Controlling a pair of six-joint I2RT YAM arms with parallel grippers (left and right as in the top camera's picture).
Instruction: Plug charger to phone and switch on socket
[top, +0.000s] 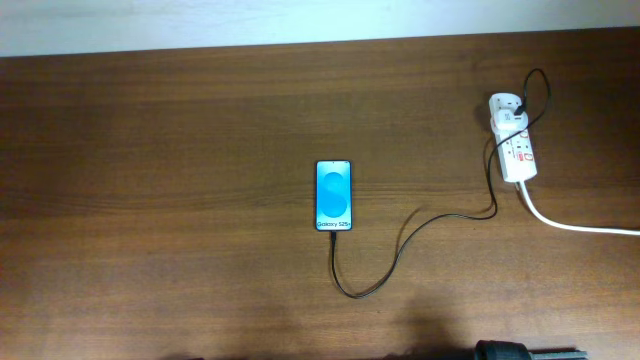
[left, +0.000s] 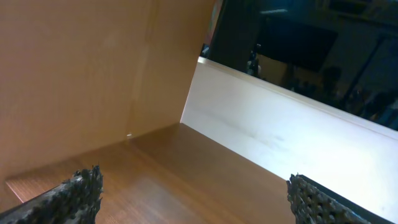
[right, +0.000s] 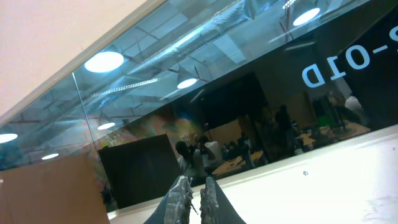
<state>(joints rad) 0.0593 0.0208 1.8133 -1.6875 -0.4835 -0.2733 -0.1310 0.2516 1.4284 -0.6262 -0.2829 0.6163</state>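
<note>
The left tool (left: 193, 185) gapes wide and empty; the right tool (right: 194, 190) is pinched narrow on nothing. On the brown wooden table (top: 150, 200), the slim blue-screened phone (top: 334, 196) lies mid-table. The thin black charger cable (top: 398, 252) runs from its near edge to the white oblong socket strip (top: 515, 145) at the right.

The table (top: 150, 200) is dark brown wood grain, smooth with a low sheen. The phone (top: 334, 196) has a glossy screen and a black edge. The socket (top: 515, 140) is smooth white plastic, and its thick lead (top: 570, 225) has a smooth white jacket. The charger cable (top: 440, 216) is thin, black and matt. The left hand (left: 193, 186) has fingers (left: 78, 193) with a rough, studded black surface.
</note>
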